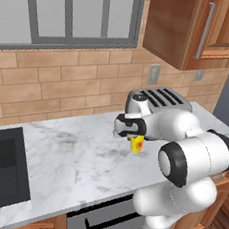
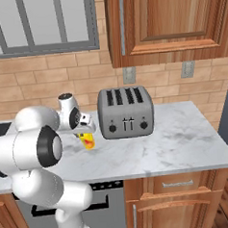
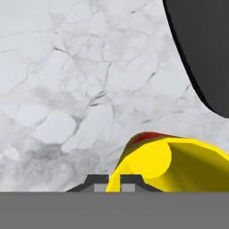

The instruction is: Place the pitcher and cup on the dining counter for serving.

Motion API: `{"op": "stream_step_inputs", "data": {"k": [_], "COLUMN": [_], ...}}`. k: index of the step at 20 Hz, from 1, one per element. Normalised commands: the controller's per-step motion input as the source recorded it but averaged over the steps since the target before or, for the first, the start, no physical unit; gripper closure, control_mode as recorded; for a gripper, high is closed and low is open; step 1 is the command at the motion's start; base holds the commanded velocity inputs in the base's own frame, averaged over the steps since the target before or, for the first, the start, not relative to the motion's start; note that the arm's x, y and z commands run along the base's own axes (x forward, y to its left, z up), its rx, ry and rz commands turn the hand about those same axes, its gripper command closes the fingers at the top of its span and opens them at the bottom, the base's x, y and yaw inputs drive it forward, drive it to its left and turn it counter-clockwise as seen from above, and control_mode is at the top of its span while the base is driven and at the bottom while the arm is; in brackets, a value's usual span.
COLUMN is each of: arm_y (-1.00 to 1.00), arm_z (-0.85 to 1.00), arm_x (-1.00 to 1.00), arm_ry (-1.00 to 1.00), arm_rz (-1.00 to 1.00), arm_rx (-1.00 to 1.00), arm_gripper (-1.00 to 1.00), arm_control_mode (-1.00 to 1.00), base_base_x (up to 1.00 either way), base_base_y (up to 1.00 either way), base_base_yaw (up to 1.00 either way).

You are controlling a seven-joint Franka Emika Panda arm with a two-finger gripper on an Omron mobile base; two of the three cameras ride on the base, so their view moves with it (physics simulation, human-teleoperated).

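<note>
Marble bench [image 1: 77, 152] is seen across the middle of both base views, beneath brick wall and a window at upper left. At frame centre in the left base view, the tool [image 1: 134, 137] is closed on the cup [image 1: 137, 145], held tilted just above the bench, beside the toaster [image 2: 125, 112].

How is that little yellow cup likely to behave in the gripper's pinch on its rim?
The cup looks small and rigid, so probably light and stiff. The gripper is shut on its thin wall near the rim, so it may pivot or tilt. Its smooth, round sides suggest it could slip, and roll if dropped on the marble counter.
</note>
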Motion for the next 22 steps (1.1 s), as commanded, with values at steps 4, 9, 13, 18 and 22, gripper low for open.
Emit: {"op": "stream_step_inputs", "data": {"k": [4,9,13,18,22], "arm_y": [0.0,-0.02,0.0,0.0,0.0], "arm_z": [0.61,0.66,0.64,0.44,0.22], "arm_x": [-0.23,-0.3,-0.43,-0.39,-0.43], "arm_ry": [-0.09,-0.06,-0.04,-0.03,-0.02], "arm_rz": [0.04,0.06,0.12,0.13,0.16], "arm_rx": [0.0,0.0,0.0,0.0,0.0], "arm_gripper": [1.0,1.0,1.0,1.0,1.0], "arm_control_mode": [-1.0,-1.0,-1.0,-1.0,-1.0], "base_base_x": [0.0,0.0,0.0,0.0,0.0], "base_base_y": [0.0,0.0,0.0,0.0,0.0], "base_base_yaw": [0.0,0.0,0.0,0.0,0.0]}}
